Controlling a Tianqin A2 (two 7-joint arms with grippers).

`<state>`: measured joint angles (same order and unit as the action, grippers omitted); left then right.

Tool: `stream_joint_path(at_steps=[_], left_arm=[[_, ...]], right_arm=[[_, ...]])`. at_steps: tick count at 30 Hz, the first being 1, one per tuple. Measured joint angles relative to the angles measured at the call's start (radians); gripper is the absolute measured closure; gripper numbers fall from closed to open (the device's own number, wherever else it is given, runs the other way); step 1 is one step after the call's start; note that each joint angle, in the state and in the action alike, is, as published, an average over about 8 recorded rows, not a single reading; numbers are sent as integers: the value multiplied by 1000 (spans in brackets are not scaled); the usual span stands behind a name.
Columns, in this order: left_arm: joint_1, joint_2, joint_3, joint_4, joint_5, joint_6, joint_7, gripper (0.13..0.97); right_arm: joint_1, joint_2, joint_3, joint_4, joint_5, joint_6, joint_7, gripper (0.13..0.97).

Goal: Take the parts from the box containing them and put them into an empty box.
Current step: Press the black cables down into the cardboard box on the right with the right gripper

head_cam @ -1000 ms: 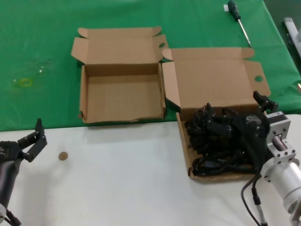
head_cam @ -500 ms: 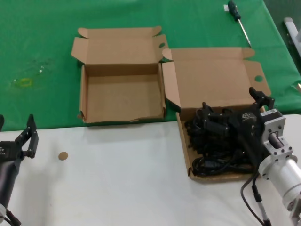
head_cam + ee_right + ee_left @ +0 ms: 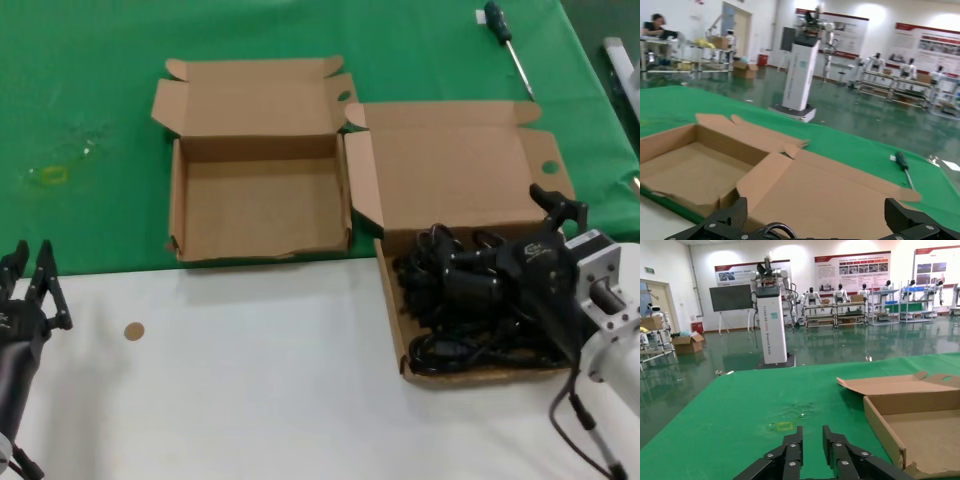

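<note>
Hanging right over the cord pile, the right gripper (image 3: 500, 262) has its fingers spread wide, one tip out by the far right edge of the larger box (image 3: 455, 190) and the other above the cables, with nothing clamped between them as far as the head view shows. The black coiled power cords (image 3: 450, 305) sit tangled in that box's tray, just under and left of the claw, and the heap's long axis runs from left to right. Immediately left, touching flap to flap, is the smaller box (image 3: 258, 205), lid folded back. The larger box straddles the line where the white tabletop (image 3: 250, 400) meets the green cloth (image 3: 80, 100). A screwdriver (image 3: 508, 45) lies far back on the green. The left gripper (image 3: 30, 290) is parked at the left edge, fingers nearly together around nothing. The wrist views show a big hall with glossy floor and wall posters.
</note>
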<state>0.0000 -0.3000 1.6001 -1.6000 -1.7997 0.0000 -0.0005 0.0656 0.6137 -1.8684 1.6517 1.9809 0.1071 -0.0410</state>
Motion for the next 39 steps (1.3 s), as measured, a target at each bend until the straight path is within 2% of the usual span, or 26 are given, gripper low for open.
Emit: stream_joint_path(at_steps=[5,9,17,32,39], left_arm=[[0,0,0,0,0,0,0,882],[0,0,0,0,0,0,0,882],[0,0,0,0,0,0,0,941],[0,0,0,0,0,0,0,945],[0,0,0,0,0,0,0,945]], right_arm=[[-8,77,6,23,-16,-55,0,129],[-17,124,33,30,-50,-111,-5,129],[-27,212,86,31,-98,-228,6,129],[3,380,172,12,-113,-537,9,129],[68,447,167,6,-138,-684,-13,129]])
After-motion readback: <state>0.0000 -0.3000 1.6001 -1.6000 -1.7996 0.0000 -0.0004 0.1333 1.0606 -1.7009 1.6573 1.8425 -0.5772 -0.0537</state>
